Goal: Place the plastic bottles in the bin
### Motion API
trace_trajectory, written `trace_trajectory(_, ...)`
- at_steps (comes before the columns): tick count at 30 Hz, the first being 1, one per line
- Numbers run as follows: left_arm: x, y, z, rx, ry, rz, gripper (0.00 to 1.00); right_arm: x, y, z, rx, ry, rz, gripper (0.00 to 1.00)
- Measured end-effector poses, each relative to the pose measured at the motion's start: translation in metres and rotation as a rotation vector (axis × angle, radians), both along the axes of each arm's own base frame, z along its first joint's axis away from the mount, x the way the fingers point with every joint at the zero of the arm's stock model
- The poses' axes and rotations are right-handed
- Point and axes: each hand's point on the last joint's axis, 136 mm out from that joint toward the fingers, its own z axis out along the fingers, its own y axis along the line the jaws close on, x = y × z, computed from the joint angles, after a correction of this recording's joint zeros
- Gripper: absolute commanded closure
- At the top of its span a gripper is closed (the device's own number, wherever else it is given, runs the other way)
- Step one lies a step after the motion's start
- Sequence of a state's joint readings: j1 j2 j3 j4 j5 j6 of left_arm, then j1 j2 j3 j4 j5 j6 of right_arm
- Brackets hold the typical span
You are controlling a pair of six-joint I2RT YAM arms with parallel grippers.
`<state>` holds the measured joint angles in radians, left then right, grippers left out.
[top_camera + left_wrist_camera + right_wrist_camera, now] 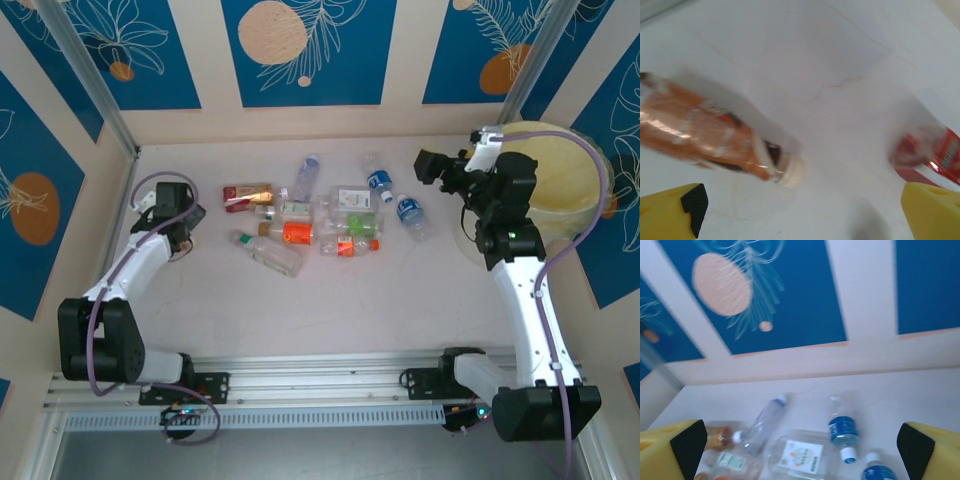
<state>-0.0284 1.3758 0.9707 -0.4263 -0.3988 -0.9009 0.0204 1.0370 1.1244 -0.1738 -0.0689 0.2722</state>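
Left claw (802, 220) open, empty. Copper-orange clear plastic bottle (715, 135) lies ahead at frame left, long axis along the finger line (wrist turn likely needed). Right claw (800, 447) open, empty, beside round pale-yellow plastic bin (565, 175).

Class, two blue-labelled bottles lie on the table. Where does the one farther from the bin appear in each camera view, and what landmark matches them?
Top external: blue-labelled bottle, just right of centre, above the middle.
Right wrist: blue-labelled bottle, low and right of centre, white cap nearest.
Left wrist: faces an orange-brown bottle.
Landmark: flat white-labelled bottle, just left of it in both.
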Motion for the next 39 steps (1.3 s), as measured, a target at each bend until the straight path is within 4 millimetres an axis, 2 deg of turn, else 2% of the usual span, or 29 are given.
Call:
trace_trajectory(6, -0.031, 0.051, -0.003, -0.060, 0.041, 0.284, 0.00, -0.020, 0.054, -0.009, -0.063, -0.040, 0.235, 0.01)
trace_trajectory(8, -0.038, 0.061, -0.010, -0.112, 0.049, 0.355, 0.00, -0.025, 0.065, -0.013, -0.087, -0.047, 0.281, 0.00)
trace_trajectory(13, -0.044, 0.069, -0.035, -0.232, 0.078, 0.495, 0.00, -0.033, 0.081, -0.020, -0.157, -0.069, 0.349, 0.00)
trace_trajectory(19, -0.041, 0.079, -0.064, -0.286, 0.090, 0.630, 0.00, -0.037, 0.086, -0.023, -0.216, -0.085, 0.378, 0.01)
trace_trajectory(23, -0.035, 0.088, -0.086, -0.352, 0.076, 0.719, 0.05, -0.038, 0.084, -0.026, -0.240, -0.086, 0.370, 0.00)
trace_trajectory(25, -0.031, 0.091, -0.098, -0.382, 0.090, 0.748, 0.09, -0.038, 0.084, -0.028, -0.251, -0.079, 0.367, 0.00)
trace_trajectory(28, -0.020, 0.093, -0.112, -0.416, 0.097, 0.762, 0.21, -0.039, 0.084, -0.032, -0.263, -0.065, 0.364, 0.00)
trace_trajectory(35, -0.005, 0.096, -0.113, -0.436, 0.032, 0.757, 0.37, -0.040, 0.086, -0.034, -0.274, -0.061, 0.366, 0.00)
trace_trajectory(39, -0.002, 0.098, -0.112, -0.417, 0.028, 0.731, 0.45, -0.039, 0.086, -0.035, -0.287, -0.064, 0.363, 0.00)
